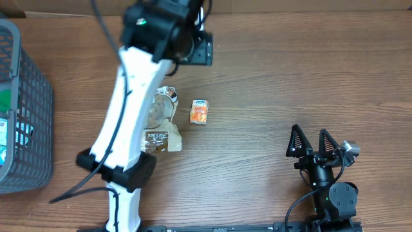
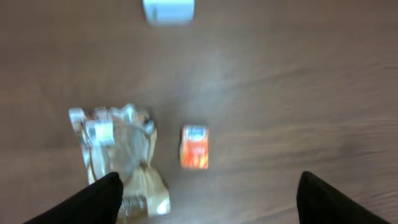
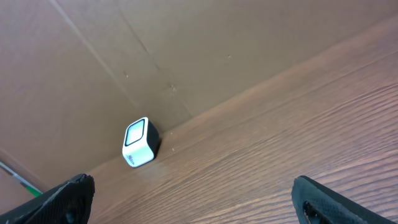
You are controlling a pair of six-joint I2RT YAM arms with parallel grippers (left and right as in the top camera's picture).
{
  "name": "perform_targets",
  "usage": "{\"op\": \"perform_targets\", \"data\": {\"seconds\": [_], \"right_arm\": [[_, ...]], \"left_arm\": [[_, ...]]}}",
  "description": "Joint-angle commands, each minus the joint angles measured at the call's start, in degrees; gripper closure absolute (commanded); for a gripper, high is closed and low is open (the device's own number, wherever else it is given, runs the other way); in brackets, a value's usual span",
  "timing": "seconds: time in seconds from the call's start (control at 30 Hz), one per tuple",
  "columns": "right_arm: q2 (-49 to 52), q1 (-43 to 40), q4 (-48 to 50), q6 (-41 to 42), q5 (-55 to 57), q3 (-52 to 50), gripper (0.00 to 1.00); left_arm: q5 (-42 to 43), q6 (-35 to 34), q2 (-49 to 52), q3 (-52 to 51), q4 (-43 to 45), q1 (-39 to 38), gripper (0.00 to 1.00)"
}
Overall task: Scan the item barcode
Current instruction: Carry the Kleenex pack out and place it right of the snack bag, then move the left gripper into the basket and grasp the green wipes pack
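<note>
My left gripper (image 2: 210, 186) hangs spread above the counter (image 2: 298, 93), with nothing between its fingers. Just past them lies a clear bag (image 2: 121, 162) with a brown label, and beside it but apart, a small orange box (image 2: 194, 147). Farther on, at the top edge of this blurred wrist view, sits the white scanner (image 2: 168, 10). My right gripper (image 3: 193, 193) is spread and empty too. Only its camera shows the scanner's face, close against a cardboard wall (image 3: 93, 62). Only the overhead view shows the grey basket (image 1: 26, 109) at the counter's left edge.
</note>
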Motion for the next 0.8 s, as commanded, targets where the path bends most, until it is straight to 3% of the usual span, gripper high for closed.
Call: {"op": "perform_targets", "data": {"seconds": [0.0, 0.13, 0.23, 0.4, 0.77], "right_arm": [[-0.2, -0.1, 0.3, -0.2, 0.1, -0.6, 0.0], [-0.2, -0.1, 0.3, -0.2, 0.1, -0.6, 0.0], [-0.2, -0.1, 0.3, -0.2, 0.1, -0.6, 0.0], [-0.2, -0.1, 0.3, -0.2, 0.1, -0.6, 0.0], [-0.2, -0.1, 0.3, -0.2, 0.1, -0.6, 0.0]], "left_arm": [[-0.3, 2.8, -6.9, 4.3, -0.3, 3.9, 0.22], [0.3, 2.8, -13.8, 4.3, -0.3, 12.4, 0.21], [1.4, 2.8, -19.0, 4.1, -0.4, 23.7, 0.21], [1.5, 2.8, -21.1, 4.0, -0.3, 36.8, 0.17], [2.9, 2.4, -20.9, -3.8, -0.3, 51.8, 0.12]]}}
